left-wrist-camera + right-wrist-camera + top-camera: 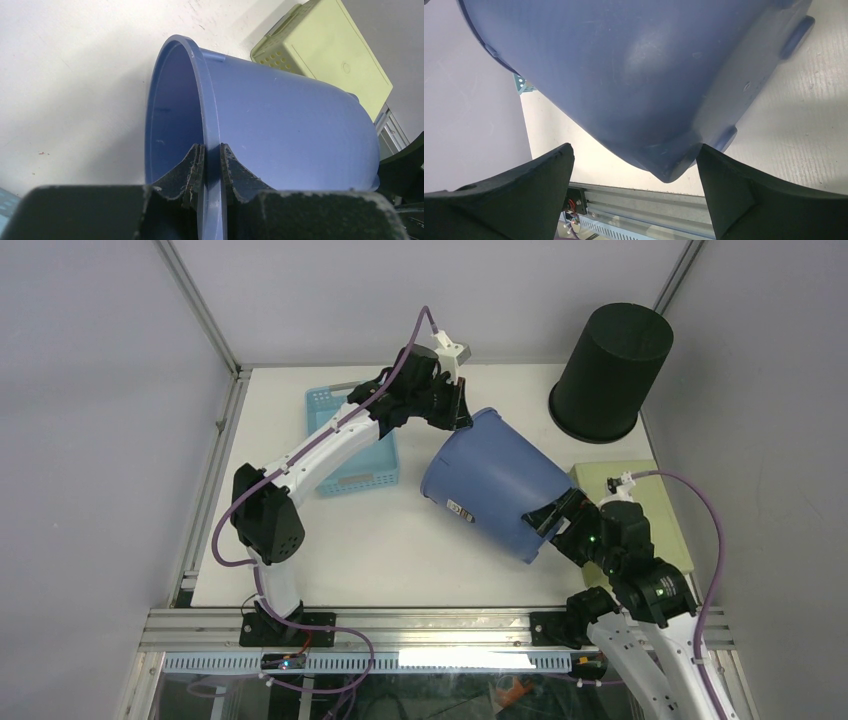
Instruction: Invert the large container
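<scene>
The large blue container (pixel 490 485) is tipped on its side over the middle of the table, its mouth toward the far left and its base toward the near right. My left gripper (pixel 462 405) is shut on the container's rim, one finger inside and one outside, as the left wrist view (pixel 212 147) shows on the blue wall (pixel 280 120). My right gripper (pixel 555 515) is open at the base end. In the right wrist view (pixel 634 146) its fingers stand wide on either side of the base's lower edge (pixel 624 65), apart from it.
A black bin (pixel 612 370) stands upside down at the far right. A light-blue basket (pixel 365 465) lies under my left arm. A pale green crate (pixel 668 520), also in the left wrist view (pixel 325 45), sits at the right beside my right arm. The table's metal front rail (pixel 649 200) is close below the base.
</scene>
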Action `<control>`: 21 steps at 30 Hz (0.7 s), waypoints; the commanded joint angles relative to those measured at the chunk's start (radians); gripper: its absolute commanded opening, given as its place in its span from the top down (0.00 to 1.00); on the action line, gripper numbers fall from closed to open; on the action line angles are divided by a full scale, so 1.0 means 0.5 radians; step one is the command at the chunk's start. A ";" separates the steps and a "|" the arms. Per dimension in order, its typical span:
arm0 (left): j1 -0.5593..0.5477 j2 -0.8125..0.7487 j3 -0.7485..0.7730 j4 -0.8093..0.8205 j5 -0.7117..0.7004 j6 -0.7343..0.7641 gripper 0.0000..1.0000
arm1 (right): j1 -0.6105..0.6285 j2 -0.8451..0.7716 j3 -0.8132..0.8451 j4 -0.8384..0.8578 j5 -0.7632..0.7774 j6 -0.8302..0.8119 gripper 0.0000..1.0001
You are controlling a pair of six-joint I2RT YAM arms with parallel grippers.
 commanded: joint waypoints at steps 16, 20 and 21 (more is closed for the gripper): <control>0.009 0.100 -0.143 -0.346 -0.136 0.178 1.00 | -0.007 -0.063 0.062 0.250 0.035 -0.077 0.04; 0.009 0.107 -0.141 -0.346 -0.135 0.178 1.00 | -0.007 0.050 0.172 0.375 -0.147 -0.136 0.04; 0.009 0.107 -0.141 -0.346 -0.139 0.180 1.00 | -0.007 0.090 0.205 0.395 -0.211 -0.144 0.04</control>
